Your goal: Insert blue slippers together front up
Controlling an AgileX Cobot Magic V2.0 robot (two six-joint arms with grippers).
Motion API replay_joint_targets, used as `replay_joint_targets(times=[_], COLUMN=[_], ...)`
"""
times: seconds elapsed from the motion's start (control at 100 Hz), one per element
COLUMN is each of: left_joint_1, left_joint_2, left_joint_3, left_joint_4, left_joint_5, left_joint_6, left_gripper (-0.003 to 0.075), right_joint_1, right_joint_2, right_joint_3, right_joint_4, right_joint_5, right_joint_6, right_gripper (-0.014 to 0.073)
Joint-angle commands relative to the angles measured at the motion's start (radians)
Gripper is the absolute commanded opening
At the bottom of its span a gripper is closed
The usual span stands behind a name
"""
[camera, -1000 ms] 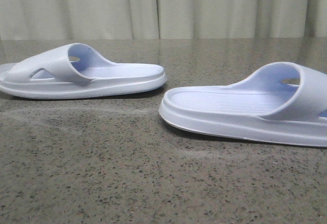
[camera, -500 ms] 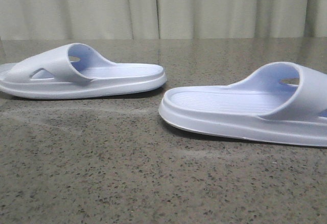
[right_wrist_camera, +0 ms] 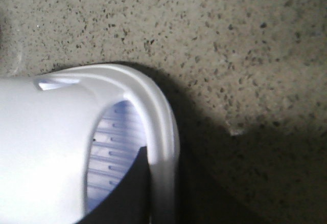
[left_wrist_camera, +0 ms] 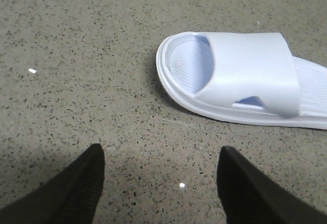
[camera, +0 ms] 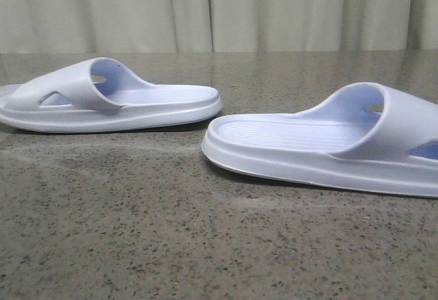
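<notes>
Right gripper (right_wrist_camera: 122, 193) gripping the right blue slipper (camera: 321, 153), sliding it leftward toward the left slipper (camera: 113, 101), left gripper (left_wrist_camera: 161, 178) hovering wide open over speckled table (camera: 137, 231).

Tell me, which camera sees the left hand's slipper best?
The left wrist view: the left slipper shows its strap, cut-out and ribbed toe end from above. The front view shows it side-on, cut at the edge. The right wrist view misses it.

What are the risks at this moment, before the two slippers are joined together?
1. The right gripper seems to hold the right slipper only at its front rim, one finger inside the open toe; such an edge grip might slip or twist.
2. The left gripper is open above bare table, beside the left slipper, which lies free and may slide if the other is pushed against it.
</notes>
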Motion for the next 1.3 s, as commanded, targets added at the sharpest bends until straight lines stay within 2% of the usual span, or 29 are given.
replay_joint_targets(times=[0.0,0.29,0.41,0.63,0.76,0.93,1.03,1.15,1.29], left_joint_1=[-0.008,-0.005,0.039,0.195,0.217,0.217,0.217,0.217,0.217], left_joint_2=[0.047,0.263,0.368,0.504,0.565,0.656,0.697,0.735,0.770], left_joint_3=[-0.054,-0.243,-0.311,-0.332,-0.332,-0.346,-0.346,-0.346,-0.346], left_joint_4=[-0.034,-0.101,-0.239,-0.571,-0.653,-0.686,-0.766,-0.804,-0.866], left_joint_5=[-0.035,0.031,0.104,0.247,0.283,0.302,0.308,0.321,0.358], left_joint_6=[0.001,0.035,0.154,0.430,0.524,0.574,0.647,0.688,0.733], left_gripper=[0.0422,0.0421,0.0421,0.0421,0.0421,0.0421,0.0420,0.0384,0.0298], right_joint_1=[-0.006,-0.006,-0.006,-0.006,-0.006,-0.006,-0.006,-0.006,-0.006], right_joint_2=[-0.012,-0.013,-0.013,-0.013,-0.013,-0.013,-0.013,-0.013,-0.013], right_joint_3=[-0.024,-0.024,-0.024,-0.024,-0.024,-0.024,-0.024,-0.024,-0.024], right_joint_4=[0.026,0.027,0.029,0.053,0.059,0.059,0.059,0.059,0.059], right_joint_5=[0.012,-0.012,-0.024,-0.031,-0.041,-0.047,-0.047,-0.047,-0.047], right_joint_6=[-0.023,-0.023,-0.023,-0.023,-0.023,-0.023,-0.023,-0.023,-0.023], right_gripper=[-0.0099,-0.0099,-0.0099,-0.0099,-0.0099,-0.0099,-0.0099,-0.0099,-0.0099])
